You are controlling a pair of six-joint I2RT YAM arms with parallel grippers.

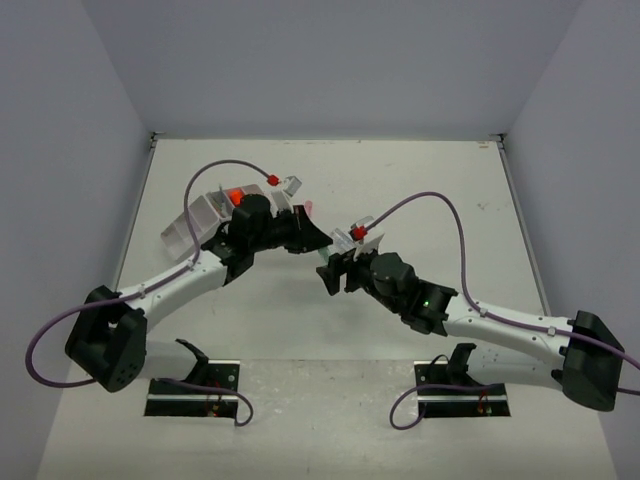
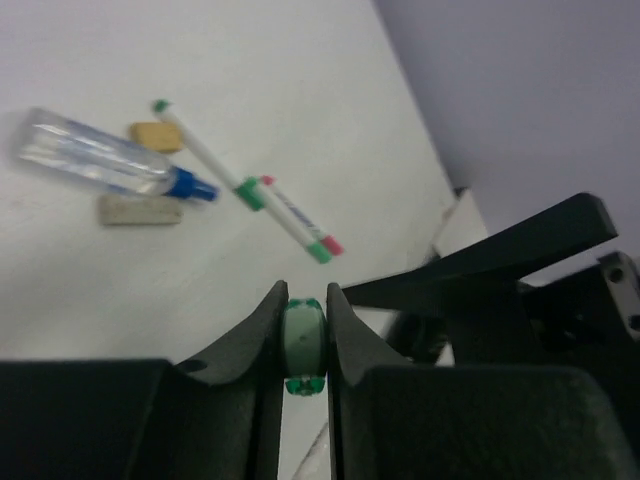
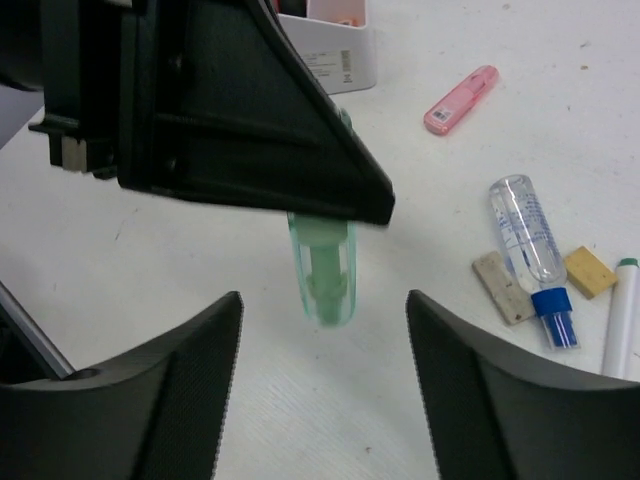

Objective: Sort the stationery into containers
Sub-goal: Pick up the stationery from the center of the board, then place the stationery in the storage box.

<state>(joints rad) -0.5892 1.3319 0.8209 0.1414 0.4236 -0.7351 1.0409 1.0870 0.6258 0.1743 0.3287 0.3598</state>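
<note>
A translucent green marker [image 2: 303,335] is pinched between the fingers of my left gripper [image 2: 303,318], which is shut on it above the table. In the right wrist view the same green marker [image 3: 322,270] sticks out from under the left gripper's black finger [image 3: 230,120]. My right gripper [image 3: 325,350] stands open around the marker's free end, both fingers clear of it. From above, the two grippers meet at mid-table around the marker [image 1: 322,258]. A white compartment container [image 1: 195,220] sits at the back left, partly hidden by the left arm.
On the table lie a pink highlighter [image 3: 460,100], a clear bottle with a blue cap [image 3: 530,250], two beige pieces [image 3: 503,288] [image 3: 588,272] and a white pen with green ends [image 2: 240,180]. A container's corner [image 3: 325,45] shows behind the left gripper.
</note>
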